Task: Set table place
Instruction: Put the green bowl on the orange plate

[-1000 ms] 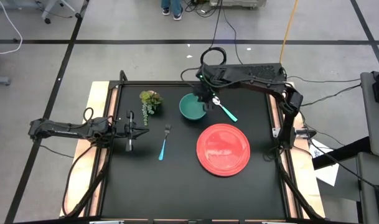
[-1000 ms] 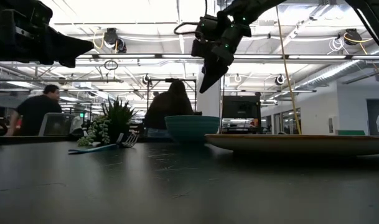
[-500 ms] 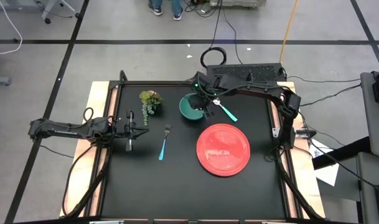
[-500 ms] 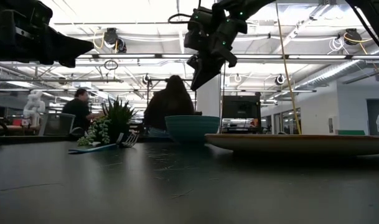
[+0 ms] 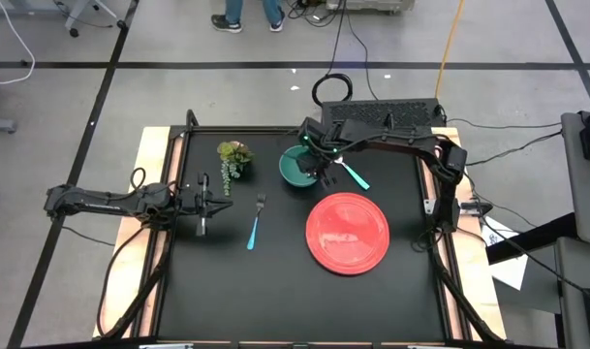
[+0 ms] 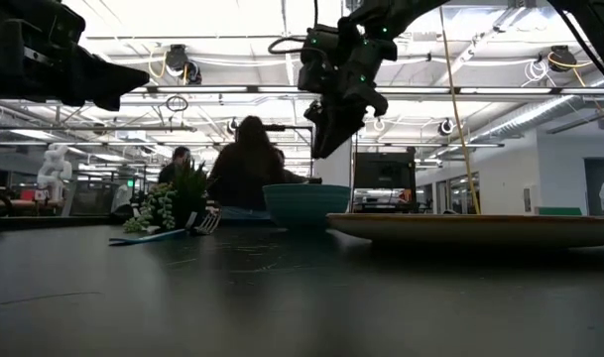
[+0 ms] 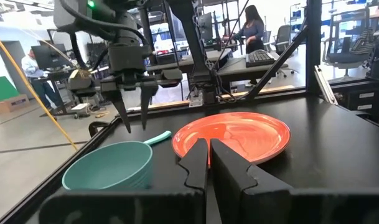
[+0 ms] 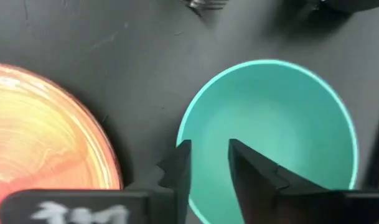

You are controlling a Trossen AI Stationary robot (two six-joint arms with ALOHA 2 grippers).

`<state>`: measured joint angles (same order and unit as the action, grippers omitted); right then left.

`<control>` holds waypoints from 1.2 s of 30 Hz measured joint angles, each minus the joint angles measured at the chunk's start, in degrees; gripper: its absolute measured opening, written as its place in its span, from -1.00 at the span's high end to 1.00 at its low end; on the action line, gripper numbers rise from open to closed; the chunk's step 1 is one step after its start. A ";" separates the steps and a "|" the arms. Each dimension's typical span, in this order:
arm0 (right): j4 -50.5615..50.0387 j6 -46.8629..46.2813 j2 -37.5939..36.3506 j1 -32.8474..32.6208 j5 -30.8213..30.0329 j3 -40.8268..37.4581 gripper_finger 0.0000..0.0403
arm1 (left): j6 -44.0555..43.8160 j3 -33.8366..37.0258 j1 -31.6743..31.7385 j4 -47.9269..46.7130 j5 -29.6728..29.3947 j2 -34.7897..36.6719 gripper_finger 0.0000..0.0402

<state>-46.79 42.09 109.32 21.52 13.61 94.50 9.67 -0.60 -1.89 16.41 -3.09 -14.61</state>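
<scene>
A teal bowl (image 5: 295,172) stands on the black table (image 5: 207,291) at the far middle, with a red plate (image 5: 348,233) nearer and to its right. A teal-handled spoon (image 5: 353,174) lies to the right of the bowl. A blue-handled fork (image 5: 254,226) lies left of the plate. My right gripper (image 8: 205,149) hangs open above the bowl's right rim (image 8: 184,134), pointing steeply down. One finger is over the rim and the other over the hollow, both clear of it (image 6: 326,149). My left gripper (image 7: 208,163) waits shut at the table's left edge (image 5: 222,202).
A small green plant sprig (image 5: 234,158) lies at the far left, beyond the fork. Wooden strips (image 5: 154,194) run along the table's two short sides. People sit and walk in the room behind the table (image 6: 244,164).
My right gripper has moved a little toward the table's left, over the bowl, sunk slightly and rolled about its own axis. Its fingers, shut to a single point before, now stand apart. Bowl, spoon, plate and fork have not moved.
</scene>
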 joint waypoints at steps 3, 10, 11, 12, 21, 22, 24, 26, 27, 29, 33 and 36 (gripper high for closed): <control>0.17 0.45 0.13 0.00 -0.02 -1.45 0.29 | -0.14 0.00 0.00 0.00 0.00 0.00 0.88; 0.25 0.63 0.04 0.00 -0.02 -2.64 0.11 | -0.13 -0.01 0.00 0.02 0.00 0.00 0.88; 0.33 0.63 0.05 0.00 0.00 -2.73 0.10 | -0.13 -0.02 0.00 0.02 0.00 0.00 0.88; 0.61 0.64 0.04 0.00 0.00 -2.93 0.10 | -0.13 -0.01 0.00 0.02 0.00 0.00 0.88; 4.24 0.73 0.04 0.00 -0.01 -6.61 0.09 | -0.13 -0.01 0.00 0.04 0.00 0.00 0.88; 4.54 0.72 0.04 0.00 -0.01 -6.83 0.09 | -0.13 -0.01 0.00 0.04 0.00 0.00 0.88; 5.60 0.62 0.04 0.00 -0.01 -7.17 0.09 | -0.12 0.00 0.00 0.04 0.00 0.00 0.88; 5.97 -0.03 0.04 0.00 0.00 -7.42 0.09 | -0.11 0.00 0.00 0.05 -0.01 0.00 0.88; 6.14 -0.45 0.04 0.00 -0.02 -7.51 0.09 | -0.11 0.00 0.00 0.06 0.00 0.00 0.88; 6.97 -0.47 0.04 0.00 0.00 -8.06 0.09 | -0.12 -0.01 0.00 0.06 0.00 0.00 0.88; 9.13 -0.64 0.09 0.00 -0.02 -9.87 0.09 | -0.16 -0.02 -0.02 0.08 0.00 0.00 0.88; 9.44 -0.57 0.07 0.00 0.00 -10.54 0.09 | -0.56 -0.02 0.00 0.09 0.00 0.00 0.88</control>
<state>-37.36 41.52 109.38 21.52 13.60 83.96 9.11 -0.62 -1.89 16.49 -3.09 -14.61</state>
